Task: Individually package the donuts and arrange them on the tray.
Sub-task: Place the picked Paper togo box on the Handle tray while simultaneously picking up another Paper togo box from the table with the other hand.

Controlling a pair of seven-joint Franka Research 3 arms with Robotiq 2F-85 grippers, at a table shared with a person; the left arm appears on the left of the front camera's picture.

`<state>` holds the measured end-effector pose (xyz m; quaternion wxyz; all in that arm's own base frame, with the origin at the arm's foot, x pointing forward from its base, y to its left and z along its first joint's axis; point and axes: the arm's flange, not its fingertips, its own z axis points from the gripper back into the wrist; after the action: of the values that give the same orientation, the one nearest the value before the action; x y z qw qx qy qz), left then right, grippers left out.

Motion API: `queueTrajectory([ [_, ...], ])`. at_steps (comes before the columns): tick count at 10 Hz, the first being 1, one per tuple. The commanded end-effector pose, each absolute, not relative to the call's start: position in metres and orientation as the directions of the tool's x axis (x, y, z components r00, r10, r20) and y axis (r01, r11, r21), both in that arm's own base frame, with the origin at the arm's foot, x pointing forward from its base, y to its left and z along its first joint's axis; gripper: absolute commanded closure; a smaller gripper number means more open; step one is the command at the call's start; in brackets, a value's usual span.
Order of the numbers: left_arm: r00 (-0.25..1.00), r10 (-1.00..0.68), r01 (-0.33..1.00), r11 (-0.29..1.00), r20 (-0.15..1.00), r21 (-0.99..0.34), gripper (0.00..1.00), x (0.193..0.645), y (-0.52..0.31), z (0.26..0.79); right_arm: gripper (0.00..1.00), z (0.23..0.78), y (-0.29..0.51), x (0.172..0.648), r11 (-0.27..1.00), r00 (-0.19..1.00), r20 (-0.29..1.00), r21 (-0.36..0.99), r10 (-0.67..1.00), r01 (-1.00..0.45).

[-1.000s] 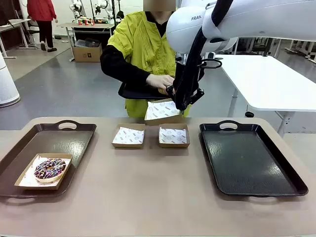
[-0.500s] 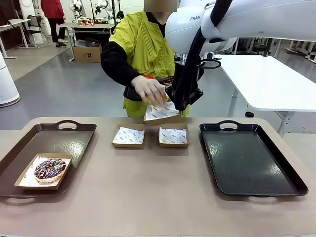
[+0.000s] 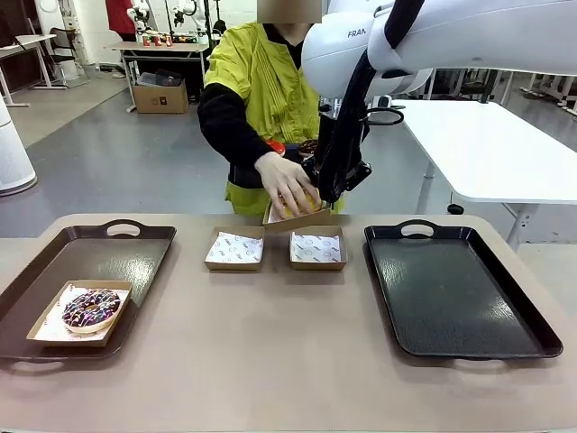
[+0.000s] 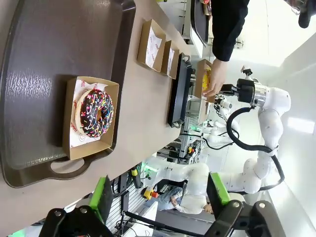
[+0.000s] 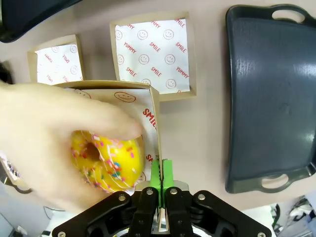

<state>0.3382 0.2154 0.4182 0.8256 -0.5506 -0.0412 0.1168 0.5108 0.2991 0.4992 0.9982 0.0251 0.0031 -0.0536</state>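
R gripper (image 5: 160,174): jaws clamped on one side wall of a paper box (image 5: 148,106), held up off the table by its far edge. Person's hand (image 3: 287,183) is setting the yellow sprinkle donut (image 5: 107,160) into it. Donut's inside the box, but fingers are on it. L gripper (image 4: 159,195): jaws wide apart, nothing in them, held off to the side of the brown tray (image 4: 44,44), where the choc sprinkle donut (image 4: 96,113) sits boxed. Two empty boxes (image 3: 234,250) on the table btwn the trays, black tray (image 3: 460,289) to the R.

Risks, imo:
- Grip is on one thin wall only. Donut wt sits off to the side, so the box can tilt or the cardboard can fold, and the donut slides out.
- If you move the R arm before the hand clears, you bump the person or yank the box away.
- Fast swing down and the box pivots in the pads.

Wait for hand clear, then go slow, box level.
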Motion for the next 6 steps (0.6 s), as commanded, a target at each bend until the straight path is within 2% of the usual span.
queueTrajectory([
  [1,0.969,0.242,-0.143,0.361,-0.055,-0.921,0.00,0.3376,0.2169,0.4187,1.00,0.5003,0.2987,0.5109,0.993,0.994,-0.007,0.051,-0.108,0.108],
  [6,0.969,0.242,-0.143,0.361,-0.055,-0.921,0.00,0.3376,0.2169,0.4187,1.00,0.5003,0.2987,0.5109,0.993,0.994,-0.007,0.051,-0.108,0.108],
])
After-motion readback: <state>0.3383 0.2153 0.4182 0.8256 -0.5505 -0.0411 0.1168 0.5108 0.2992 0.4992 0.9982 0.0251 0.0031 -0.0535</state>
